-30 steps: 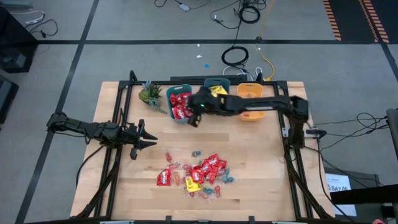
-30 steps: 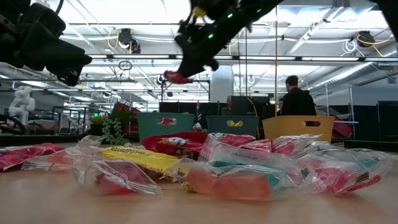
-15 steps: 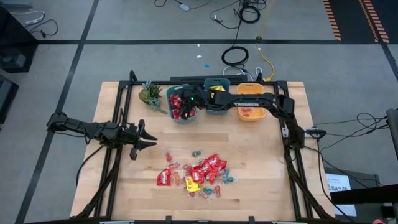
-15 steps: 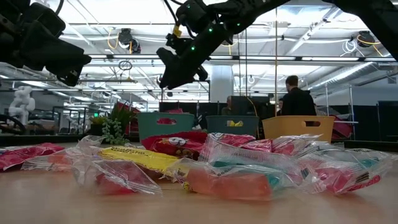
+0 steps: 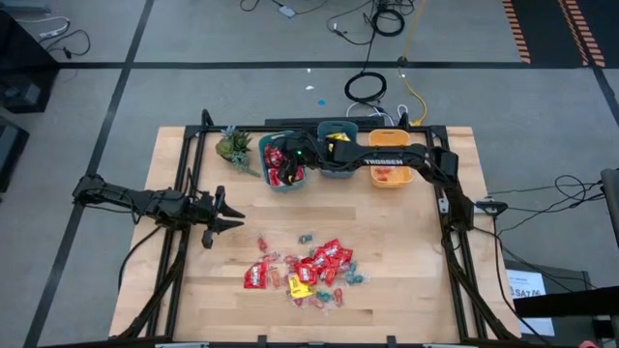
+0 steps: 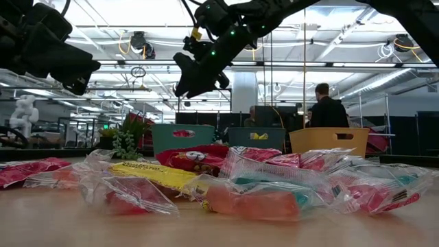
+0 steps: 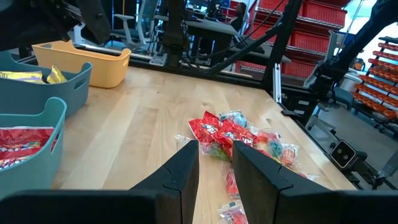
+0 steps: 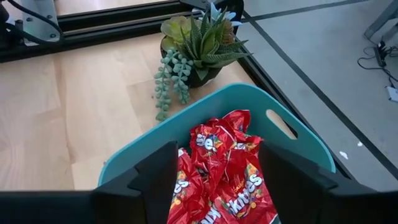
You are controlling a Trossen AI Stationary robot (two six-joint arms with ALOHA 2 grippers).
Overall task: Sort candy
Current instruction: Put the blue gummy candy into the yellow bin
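Note:
The candy lies in a loose pile (image 5: 309, 271) on the wooden table: red packets, a yellow packet and small twist-wrapped pieces, also seen in the low view (image 6: 226, 175). My right gripper (image 5: 283, 162) hangs open over the left teal bin (image 5: 269, 179). The bin holds red packets (image 8: 221, 168), which lie below and between the fingers, apart from them. My left gripper (image 5: 232, 215) stands open at the table's left, a short way from the pile, with nothing between its fingers (image 7: 183, 168).
A second teal bin (image 5: 338, 145) with yellow packets and an orange bin (image 5: 390, 164) stand in a row at the far edge. A small green plant (image 5: 235, 145) sits left of the bins. A black frame (image 5: 184, 193) borders the table. People stand in the room beyond (image 6: 328, 110).
My right gripper has gone toward the table's far left, from beside the left teal bin to over it, carrying a red packet. It has opened and let the packet go; the packet no longer hangs from it.

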